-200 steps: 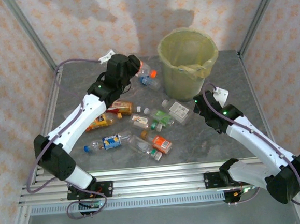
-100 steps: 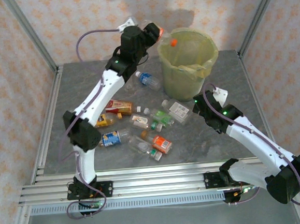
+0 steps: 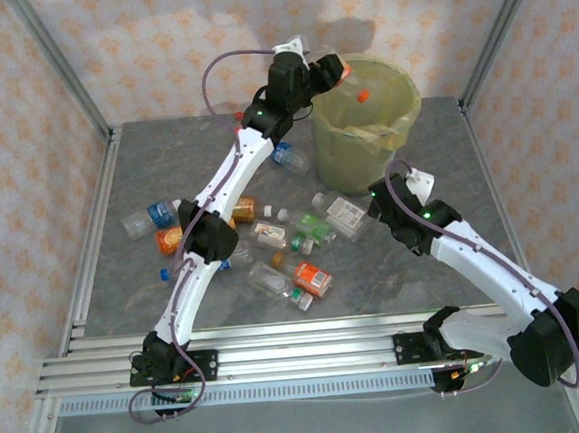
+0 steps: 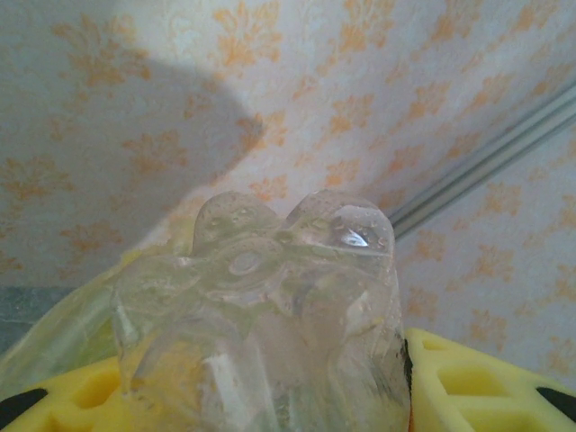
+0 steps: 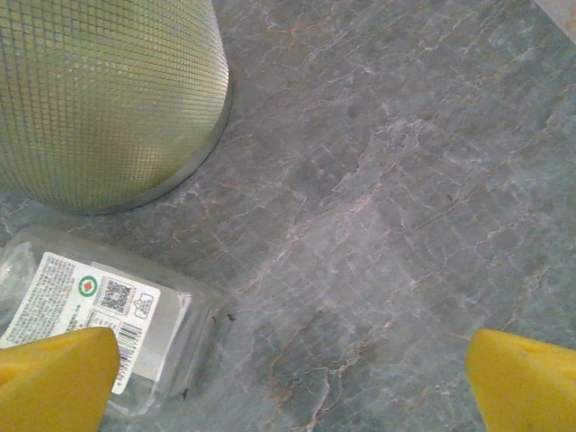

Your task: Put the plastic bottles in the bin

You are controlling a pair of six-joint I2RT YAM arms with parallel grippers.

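Left gripper (image 3: pixel 334 72) of mine clenched on clear bottle (image 4: pixel 256 306) (orange cap (image 3: pixel 362 96)), over bin (image 3: pixel 365 160) mouth; my right gripper (image 5: pixel 292 378) spread wide above counter (image 5: pixel 405 180), beside bin base.

Light fell bright and even, casting soft shadows on the far orange-patterned wall (image 3: pixel 355 26). The clear moulded plastic bottle (image 4: pixel 270 315) was blurred close to the left wrist lens, with one glare spot; the grey marbled tabletop (image 5: pixel 405 180) was sharp.
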